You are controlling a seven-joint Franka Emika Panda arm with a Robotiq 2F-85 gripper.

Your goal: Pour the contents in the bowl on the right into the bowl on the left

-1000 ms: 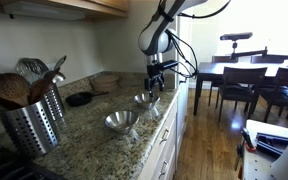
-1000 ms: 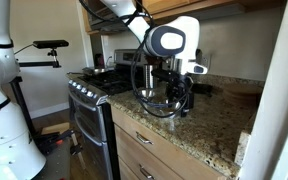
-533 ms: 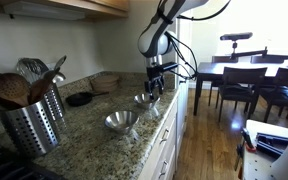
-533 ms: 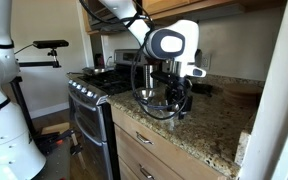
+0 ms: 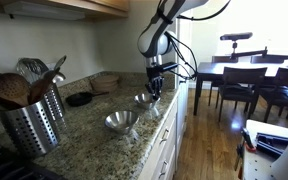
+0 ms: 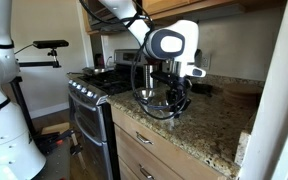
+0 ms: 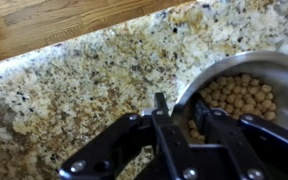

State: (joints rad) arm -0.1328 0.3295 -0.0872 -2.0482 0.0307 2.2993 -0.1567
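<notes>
- The bowl (image 7: 229,68) sits upright on the counter (image 7: 74,90), mouth facing up and rim level. It is round, so no side reads as longer than another.
- In the wrist view it fills the right side of the frame, cut off by the right edge. It holds a heap of small round tan pellets (image 7: 242,98).
- The gripper (image 7: 182,118) points down at the bowl's near rim. One finger (image 7: 161,122) stands outside the wall, over the stone, and the other finger (image 7: 206,118) is inside, above the pellets.
- The jaws are narrow, with the rim between them. Whether they press the metal cannot be told.
- In an exterior view the bowl (image 5: 144,100) is below the gripper (image 5: 154,90), near the counter's front edge and toward the far end of the run.
- The second bowl (image 5: 121,121), also steel and upright, stands just beside it, closer to the camera and apart from it. Its contents cannot be made out.
- A steel holder (image 5: 31,128) full of utensils stands at the near end of the counter (image 5: 84,140), well apart from both bowls.
- A dark dish (image 5: 79,99) lies by the back wall.
- A dining table (image 5: 234,70) with chairs stands beyond the counter.
- In an exterior view the arm's wrist (image 6: 169,42) hangs over the counter, with a stove (image 6: 89,100) beside it.
- A strip of wood floor (image 7: 44,20) shows along the top of the wrist view.
</notes>
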